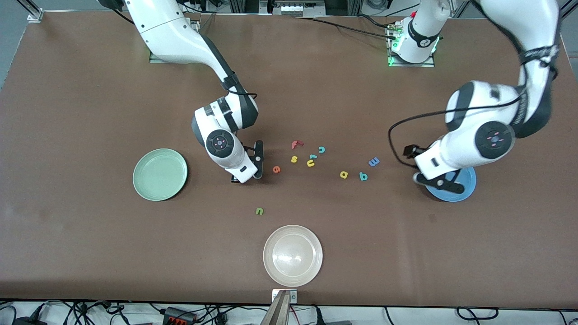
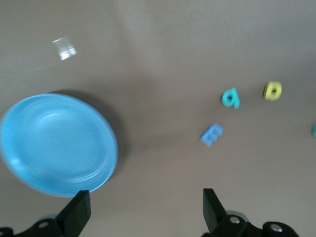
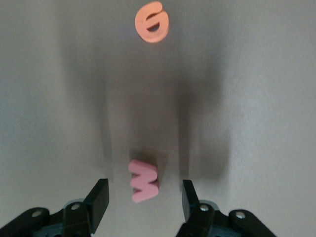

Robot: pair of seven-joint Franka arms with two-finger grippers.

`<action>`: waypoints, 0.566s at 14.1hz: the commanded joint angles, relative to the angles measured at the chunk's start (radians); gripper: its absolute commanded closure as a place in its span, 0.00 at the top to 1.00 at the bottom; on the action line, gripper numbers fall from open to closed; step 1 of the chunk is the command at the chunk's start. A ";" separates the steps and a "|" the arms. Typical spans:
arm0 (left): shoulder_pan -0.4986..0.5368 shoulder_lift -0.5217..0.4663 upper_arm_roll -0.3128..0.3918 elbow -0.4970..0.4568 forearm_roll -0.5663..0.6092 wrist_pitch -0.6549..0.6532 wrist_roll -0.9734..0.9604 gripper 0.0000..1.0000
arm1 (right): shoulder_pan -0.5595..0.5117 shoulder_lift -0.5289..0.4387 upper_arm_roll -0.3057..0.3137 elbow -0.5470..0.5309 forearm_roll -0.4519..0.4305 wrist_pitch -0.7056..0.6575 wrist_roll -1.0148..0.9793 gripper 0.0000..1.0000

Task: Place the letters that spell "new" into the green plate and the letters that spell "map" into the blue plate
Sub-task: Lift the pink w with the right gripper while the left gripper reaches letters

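Right wrist view had the pink w (image 3: 143, 179) lying flat on the bench (image 1: 90, 234) between the right gripper (image 3: 144, 197) jaws, partly open, a gap showing either side, nothing gripped yet. The orange e (image 1: 277, 169) sat just beside that gripper, the dark green n (image 1: 259, 211) nearer the front camera, and the green plate (image 1: 144, 189) toward the right arm's end. The left gripper (image 2: 145, 207) hung wide open and empty over the blue plate (image 2: 19, 163), moving quickly; the blue m (image 1: 374, 161), teal p (image 1: 363, 176) and yellow a (image 1: 343, 174) lay close by. Foam looked light and squashy, so pinching the w across its flat edges seemed best.
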 commanded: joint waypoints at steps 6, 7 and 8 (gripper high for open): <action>-0.149 0.179 0.004 0.015 -0.014 0.232 -0.372 1.00 | 0.018 -0.018 -0.003 -0.064 -0.060 0.062 -0.020 0.53; -0.163 0.194 0.004 0.012 -0.014 0.255 -0.411 1.00 | 0.018 -0.018 -0.003 -0.066 -0.063 0.062 -0.020 0.51; -0.166 0.202 0.004 -0.003 -0.014 0.284 -0.417 1.00 | 0.021 -0.018 -0.003 -0.067 -0.075 0.064 -0.022 0.43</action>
